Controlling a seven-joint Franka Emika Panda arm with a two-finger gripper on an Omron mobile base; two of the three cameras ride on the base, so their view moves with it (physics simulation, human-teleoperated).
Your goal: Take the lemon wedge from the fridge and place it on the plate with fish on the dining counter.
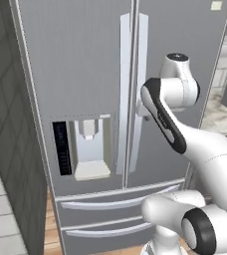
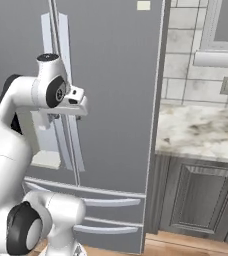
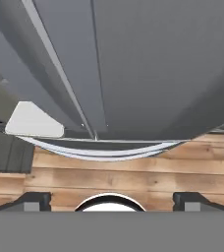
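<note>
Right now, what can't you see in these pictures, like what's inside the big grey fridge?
- Inside of the tall grey steel fridge: both base views, hidden by its closed doors, so any lemon wedge inside is hidden too.
- Fridge top: cut off by the upper edge in both base views.
- Open two-finger gripper: hand view, its dark fingertips are partly cut off at the bottom.
- Marble counter: right base view, cut off by the right edge.

I see fridge [image 1: 80, 64]: matt brushed steel | handles [image 1: 134, 89]: smooth, pale | floor [image 3: 133, 172]: wood planks | desk [image 2: 196, 132]: veined marble
</note>
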